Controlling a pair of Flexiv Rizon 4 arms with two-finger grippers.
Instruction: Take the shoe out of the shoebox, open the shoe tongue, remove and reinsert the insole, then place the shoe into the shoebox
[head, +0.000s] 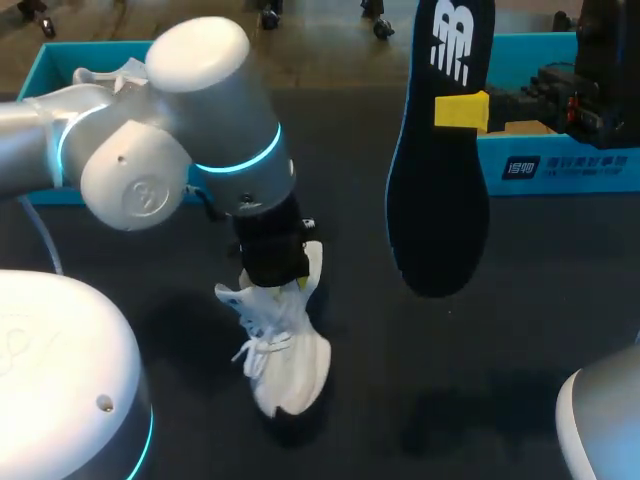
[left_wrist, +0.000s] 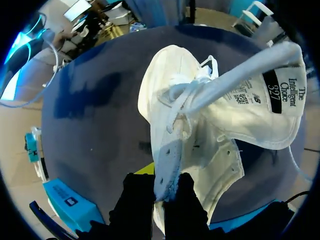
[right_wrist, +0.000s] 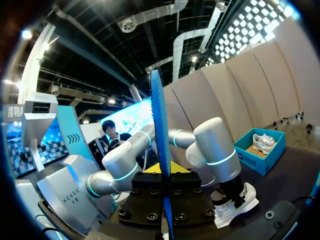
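- Shoe (head: 285, 350): it is white and stands near the middle of the desk (head: 500, 350), a bit toward the left edge. Its toe points at the near edge.
- I think the shoe is light and soft. Its cloth sides can bend and fold when they are squeezed.
- The stiff rim around the foot hole looks like the best spot to hold. The laces (head: 262, 345) are loose and would slip.
- The tongue (left_wrist: 265, 110) is pulled open and flops back, so the hole is wide.
- The left tool (left_wrist: 167, 192) is clamped on the shoe's side rim, with one finger inside and one outside.
- The insole (head: 440, 200) is out of the shoe. It hangs in the air over the right half of the desk, well apart from the shoe.
- I think the insole is thin, very light and bendy. It could wobble or fold on its way back in.
- The right tool (head: 462, 110) is clamped on the insole, near the middle of its length.
- A blue shoebox (head: 50, 58) sits at the far left corner of the desk.
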